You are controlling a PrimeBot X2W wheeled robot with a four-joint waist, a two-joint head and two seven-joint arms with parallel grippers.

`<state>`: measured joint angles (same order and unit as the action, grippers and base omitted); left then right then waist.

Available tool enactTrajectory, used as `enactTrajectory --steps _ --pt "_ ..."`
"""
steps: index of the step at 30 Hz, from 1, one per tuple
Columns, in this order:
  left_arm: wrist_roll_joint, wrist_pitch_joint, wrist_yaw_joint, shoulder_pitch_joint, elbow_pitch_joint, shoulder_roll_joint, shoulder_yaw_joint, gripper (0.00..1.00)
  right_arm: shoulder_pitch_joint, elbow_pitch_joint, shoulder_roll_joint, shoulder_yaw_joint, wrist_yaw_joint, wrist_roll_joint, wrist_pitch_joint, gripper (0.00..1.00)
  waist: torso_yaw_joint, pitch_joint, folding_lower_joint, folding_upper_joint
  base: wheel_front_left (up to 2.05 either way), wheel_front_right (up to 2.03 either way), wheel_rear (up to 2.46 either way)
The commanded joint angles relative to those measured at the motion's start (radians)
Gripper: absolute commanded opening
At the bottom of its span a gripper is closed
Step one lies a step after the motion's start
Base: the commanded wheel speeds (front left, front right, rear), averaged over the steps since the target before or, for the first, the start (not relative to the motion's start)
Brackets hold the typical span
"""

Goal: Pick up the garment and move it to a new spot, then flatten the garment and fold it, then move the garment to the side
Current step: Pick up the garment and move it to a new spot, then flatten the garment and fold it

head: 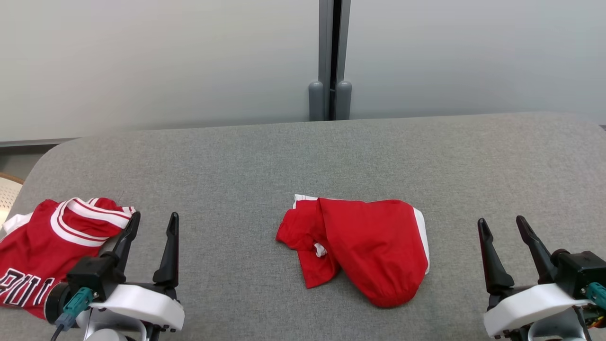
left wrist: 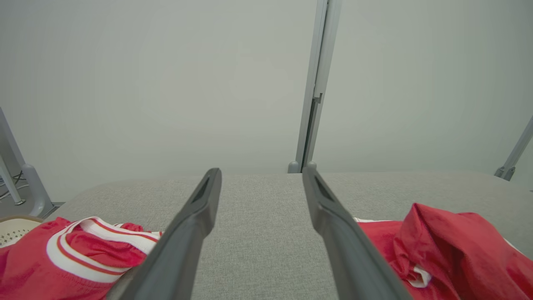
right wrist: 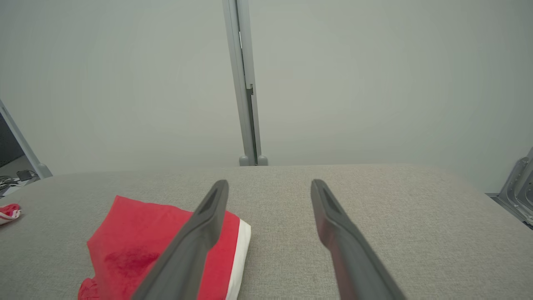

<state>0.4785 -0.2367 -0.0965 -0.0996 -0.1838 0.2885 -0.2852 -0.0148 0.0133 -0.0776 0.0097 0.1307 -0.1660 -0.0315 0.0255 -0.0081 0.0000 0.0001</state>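
Both pincers are noted parted wide and empty. The left gripper (head: 154,219) is held raised over the near left of the grey padded table (head: 236,156) and the right gripper (head: 501,222) at the near right, fingers pointed away from the robot. The garment (head: 374,246), a crumpled red piece with white trim, apparently shorts, is found near the table's middle, between the two grippers and well apart from both. Its white-edged side is turned to the right and a bunched flap to the left. A red jersey (head: 42,241) with white striped trim is lying at the left edge, its collar just beside the left gripper's outer finger; contact cannot be told. It is judged not to be the piece in hand. No pick-up has been made, so the first step is judged pending. For a clean lift, the cloth should be pinched at a raised fold rather than on flat fabric, with the fingertips pressed slightly into the padding before closing. A grip near the white edge is preferred, so that the piece hangs open and is flattened more easily. The left arm should be kept clear of the jersey to avoid snagging.
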Motion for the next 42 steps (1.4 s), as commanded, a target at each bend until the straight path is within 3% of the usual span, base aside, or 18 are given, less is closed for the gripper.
enactTrajectory --steps 1,31,42 --pt "0.005 0.004 0.005 0.014 0.003 0.009 0.006 1.00 -0.009 -0.009 -0.004 0.000 0.000 0.002 -0.006 1.00 0.000 -0.005 0.0000 -0.0001 0.00 0.00 0.00" --pt "0.009 0.007 -0.010 0.002 -0.022 0.014 -0.023 1.00 -0.029 -0.019 0.003 0.010 0.000 0.016 -0.016 1.00 0.009 -0.010 0.0000 -0.0001 0.00 0.00 0.00" --pt "-0.005 0.005 -0.002 -0.072 -0.010 -0.008 -0.046 1.00 -0.052 0.103 -0.048 0.217 0.000 0.074 -0.050 1.00 0.059 0.059 0.0000 -0.0001 0.00 0.00 0.00"
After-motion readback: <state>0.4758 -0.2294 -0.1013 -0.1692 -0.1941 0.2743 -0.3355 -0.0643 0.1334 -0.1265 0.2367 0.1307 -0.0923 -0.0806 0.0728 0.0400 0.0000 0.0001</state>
